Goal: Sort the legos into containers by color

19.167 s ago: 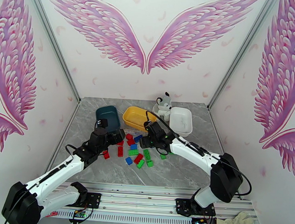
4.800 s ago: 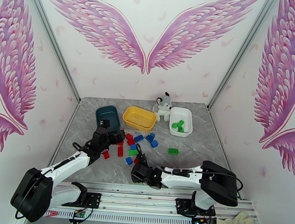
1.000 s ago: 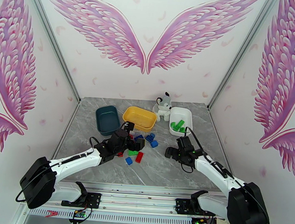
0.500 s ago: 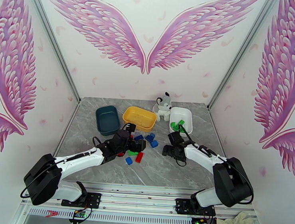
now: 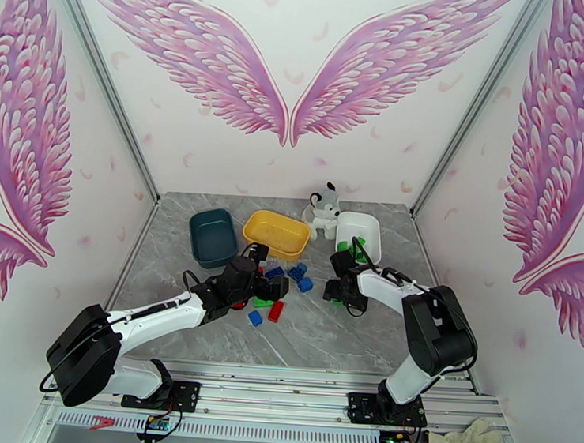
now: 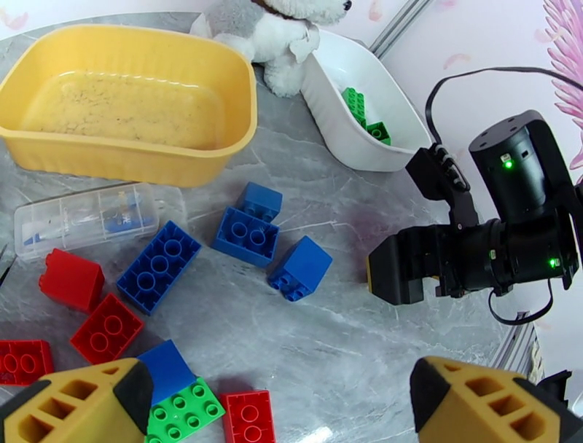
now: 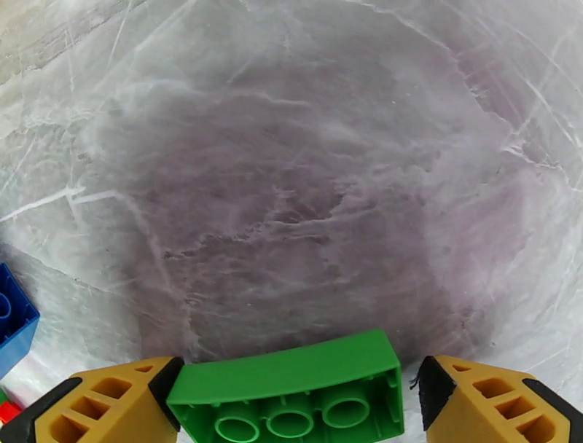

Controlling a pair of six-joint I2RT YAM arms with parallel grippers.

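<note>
- Left pincer [image 6: 280, 386]: jaws wide apart, nothing between them. It hovers above the near edge of the loose pile on the desk [image 6: 350, 350].
- Right pincer [image 7: 299, 380]: open around one green lego [image 7: 291, 371], which does not quite span the gap from pad to pad. The hollow underside of the brick faces the wrist camera.
- The brick appears to rest on the marble surface.
- In the top view, the right arm reaches to a spot between the pile and the white tub [image 6: 342, 142], just on the near side of that tub.
- White tub: holds green legos [image 6: 355, 102] at its near end.
- Yellow tub [image 6: 146, 157]: stands left of the white one. The plush toy [image 6: 270, 33] sits between them at the back.
- Teal tub [image 5: 212, 237]: farthest left of the three containers, near the yellow one.
- Loose pile: blue legos [image 6: 246, 234] lie in front of the yellow tub. Red legos [image 6: 107, 328] lie to their left.
- A green plate [image 6: 186, 412], touching a blue brick and just beside a red one, lies next to the left finger.
- A clear flat case [image 6: 80, 218] rests just in front of the yellow tub wall.
</note>
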